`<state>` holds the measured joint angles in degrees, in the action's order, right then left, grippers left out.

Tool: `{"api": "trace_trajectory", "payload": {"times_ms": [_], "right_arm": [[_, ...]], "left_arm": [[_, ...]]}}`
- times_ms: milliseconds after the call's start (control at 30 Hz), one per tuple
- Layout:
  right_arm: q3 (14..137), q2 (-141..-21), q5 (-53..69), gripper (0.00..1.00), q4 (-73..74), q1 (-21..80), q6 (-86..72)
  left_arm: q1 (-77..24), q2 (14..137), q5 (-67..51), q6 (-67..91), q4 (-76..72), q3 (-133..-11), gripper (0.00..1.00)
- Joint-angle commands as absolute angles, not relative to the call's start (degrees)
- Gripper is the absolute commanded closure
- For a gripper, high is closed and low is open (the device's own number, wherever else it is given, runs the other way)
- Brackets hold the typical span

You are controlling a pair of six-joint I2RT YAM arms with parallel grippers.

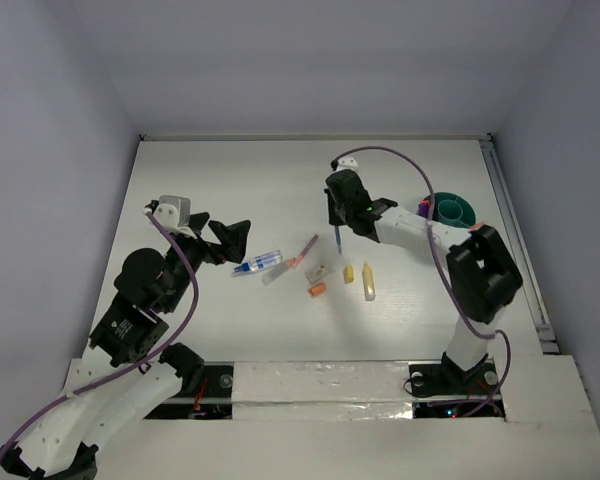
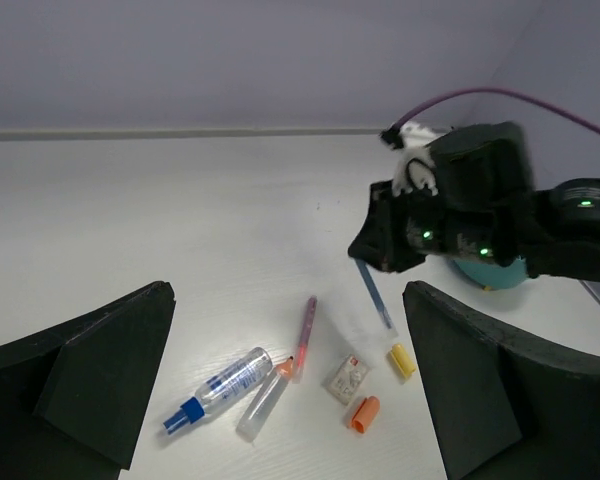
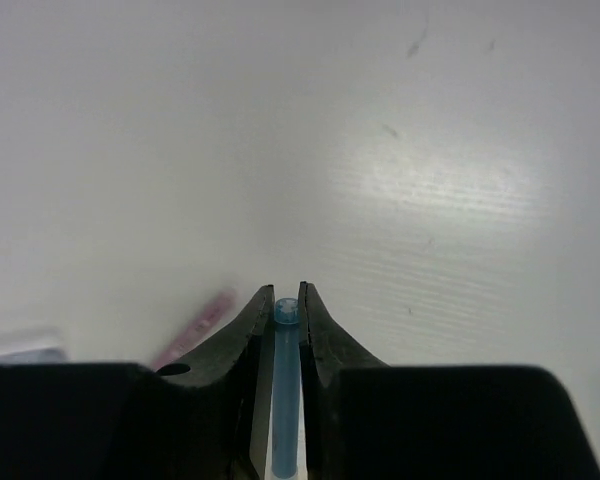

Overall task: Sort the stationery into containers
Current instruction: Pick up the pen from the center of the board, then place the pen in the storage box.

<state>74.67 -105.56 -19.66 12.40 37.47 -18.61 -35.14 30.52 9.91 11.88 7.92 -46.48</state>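
My right gripper is shut on a thin blue-white pen, which hangs tip-down over the table's middle. Below it lie the stationery: a pink pen, a white eraser, an orange stub and two yellow markers. The teal container stands at the right, something purple at its rim. My left gripper is open, left of the items, holding nothing.
A clear bottle with a blue cap and a clear tube with an orange tip lie beside the pink pen. A metal rail runs along the table's right edge. Grey walls close the back and sides.
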Motion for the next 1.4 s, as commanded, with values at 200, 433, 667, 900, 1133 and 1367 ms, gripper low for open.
{"api": "trace_trajectory", "payload": {"times_ms": [200,433,667,900,1133,1367], "right_arm": [[59.3,-79.7,-32.9,1.0,-13.3,28.8,-18.0],[44.6,-63.3,-43.6,1.0,-22.1,13.3,-15.1],[38.8,-62.8,-49.6,1.0,-31.7,6.4,-11.2],[39.6,-69.9,-52.0,1.0,-36.1,4.6,-7.5],[40.6,-74.8,-52.0,1.0,-35.9,4.0,-8.1],[39.3,-76.4,-49.4,1.0,-30.3,4.0,-16.8]], "left_arm": [[-34.9,30.1,9.2,11.9,4.7,-46.2,0.01],[-34.9,29.7,8.8,12.0,4.7,-46.1,0.01],[-34.9,29.7,7.7,12.0,4.3,-46.1,0.01],[-34.9,29.3,7.6,12.1,4.0,-45.8,0.01],[-34.9,30.1,5.3,11.8,4.4,-46.1,0.01],[-34.9,29.0,5.1,11.4,3.7,-45.6,0.01]]}}
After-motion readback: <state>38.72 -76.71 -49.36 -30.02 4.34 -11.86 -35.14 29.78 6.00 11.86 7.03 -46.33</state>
